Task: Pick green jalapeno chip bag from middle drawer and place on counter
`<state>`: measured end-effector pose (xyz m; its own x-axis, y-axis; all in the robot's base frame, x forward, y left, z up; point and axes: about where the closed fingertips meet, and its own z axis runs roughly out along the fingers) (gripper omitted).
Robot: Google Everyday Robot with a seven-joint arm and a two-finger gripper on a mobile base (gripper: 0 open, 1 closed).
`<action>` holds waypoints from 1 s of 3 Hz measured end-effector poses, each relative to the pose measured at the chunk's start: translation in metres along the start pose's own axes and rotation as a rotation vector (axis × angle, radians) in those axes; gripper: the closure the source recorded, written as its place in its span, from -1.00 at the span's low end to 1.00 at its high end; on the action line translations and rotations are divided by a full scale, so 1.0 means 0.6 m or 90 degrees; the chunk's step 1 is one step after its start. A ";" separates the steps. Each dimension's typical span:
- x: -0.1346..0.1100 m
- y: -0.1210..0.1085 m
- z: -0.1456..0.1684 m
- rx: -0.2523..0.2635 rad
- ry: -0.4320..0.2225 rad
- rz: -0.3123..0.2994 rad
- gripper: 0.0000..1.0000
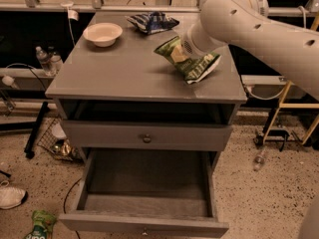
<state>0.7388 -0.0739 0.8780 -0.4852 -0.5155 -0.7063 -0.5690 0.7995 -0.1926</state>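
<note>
The bench (124, 71) bears one green jalapeno chip bag (192, 63), one blue bag (151, 22) and one bowl (102, 34). One gripper (193, 53) is near its right edge.

The grey table (124, 76) carries a white bowl (102, 33). Just right of the bowl lies a blue-and-white snack bag (152, 21). Farther right and frontward, the green jalapeno chip bag (192, 64) touches the table, with the gripper (192, 46) at its top.

Above the smooth counter (124, 68), the claw (189, 51) meets the glossy green jalapeno chip bag (193, 64).
</note>
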 end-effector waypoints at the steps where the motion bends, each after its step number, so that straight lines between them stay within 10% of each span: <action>1: 0.000 0.002 0.001 -0.001 0.000 -0.001 -0.88; 3: -0.033 -0.041 -0.083 0.060 -0.007 -0.004 -1.00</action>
<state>0.7296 -0.0985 0.9306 -0.4745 -0.5176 -0.7120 -0.5072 0.8219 -0.2594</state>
